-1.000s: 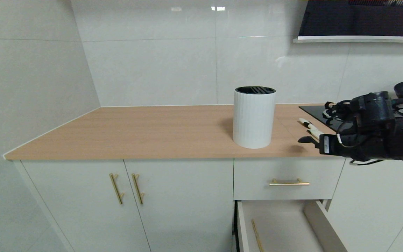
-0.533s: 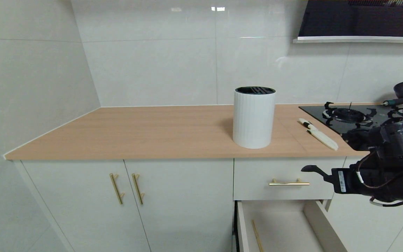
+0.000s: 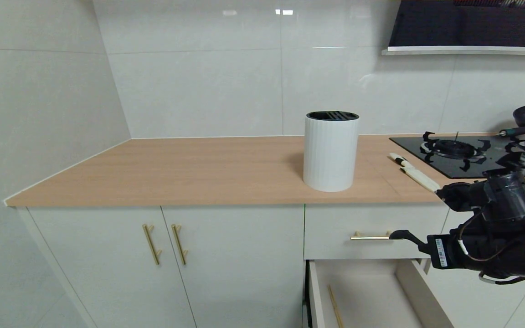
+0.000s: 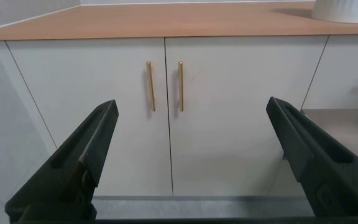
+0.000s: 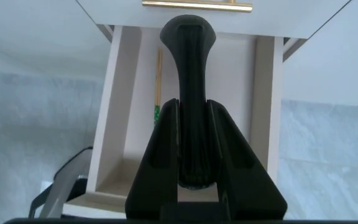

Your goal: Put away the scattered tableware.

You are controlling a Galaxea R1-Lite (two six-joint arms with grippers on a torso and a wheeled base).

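Here, the left gripper (image 4: 191,109) stands wide open and holds nothing, facing the cabinet doors (image 4: 166,137). In the middle of the head view a white holder (image 3: 331,152) stands upright on the counter (image 3: 176,168). A knife (image 3: 415,174) lies to its right, near the stove (image 3: 463,152). In the lower right of that frame the right gripper (image 3: 426,247) is closed on a black utensil (image 3: 401,235). The utensil sticks out leftward from the fingers, above the open drawer (image 3: 410,284), where a thin wooden stick (image 3: 334,305) lies.
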